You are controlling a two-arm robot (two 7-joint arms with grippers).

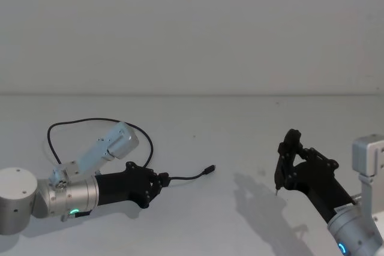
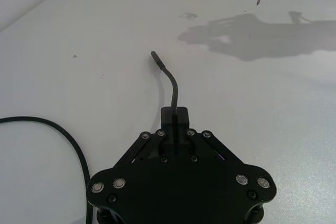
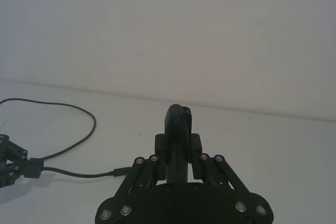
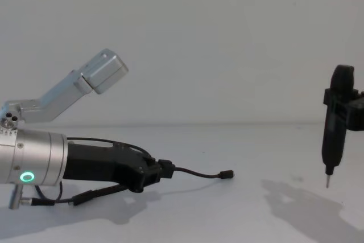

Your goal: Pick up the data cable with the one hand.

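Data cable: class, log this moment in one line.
left gripper: jaws shut on data cable near its end | right gripper: shut on dark pointed tool, raised

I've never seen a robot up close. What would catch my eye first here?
The left claw, low over the white table, is clamped on a thin black data cable. A short end with its plug pokes out ahead, and the rest loops back behind the arm. Over on the right, the right claw hangs above the table gripping a dark pointed tool, tip down, with its shadow on the table.
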